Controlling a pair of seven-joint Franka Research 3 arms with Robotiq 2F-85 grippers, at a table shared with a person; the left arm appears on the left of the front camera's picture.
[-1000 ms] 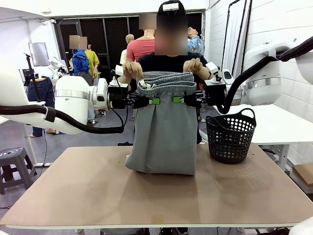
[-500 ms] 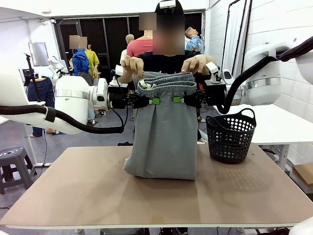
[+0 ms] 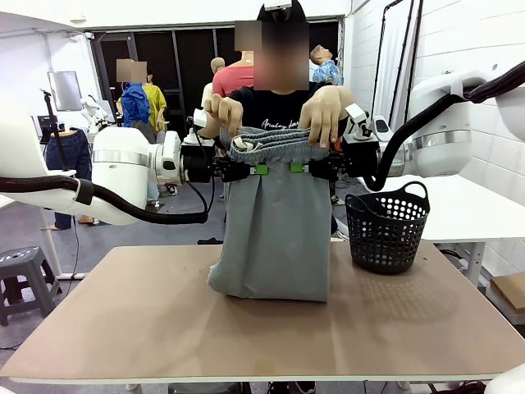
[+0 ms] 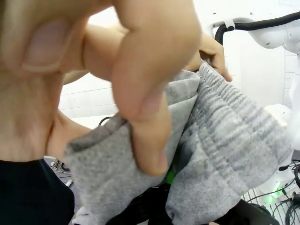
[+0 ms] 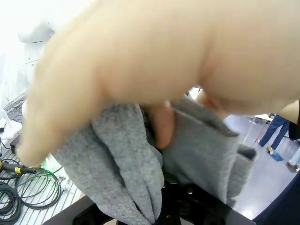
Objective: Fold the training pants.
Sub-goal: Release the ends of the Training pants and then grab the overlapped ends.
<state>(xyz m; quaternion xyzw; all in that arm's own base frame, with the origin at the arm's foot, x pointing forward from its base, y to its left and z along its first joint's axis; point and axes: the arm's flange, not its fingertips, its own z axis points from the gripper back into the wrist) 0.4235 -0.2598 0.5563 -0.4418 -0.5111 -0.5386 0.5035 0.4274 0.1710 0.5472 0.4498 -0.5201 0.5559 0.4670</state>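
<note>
- While the training pants (image 3: 275, 222) hang upright with their lower end slumped on the table (image 3: 164, 328), no finished fold shows, so most of the folding seems left to do.
- The left gripper (image 3: 256, 169) and right gripper (image 3: 297, 167) are each clamped on the cloth just under the waistband (image 3: 271, 144).
- A person's hand (image 3: 223, 115) pinches the waistband above the left gripper, another hand (image 3: 326, 115) above the right.

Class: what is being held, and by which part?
The training pants: the robot's left hand and right hand pinch them just below the waistband; the person's hands grip the waistband itself.
</note>
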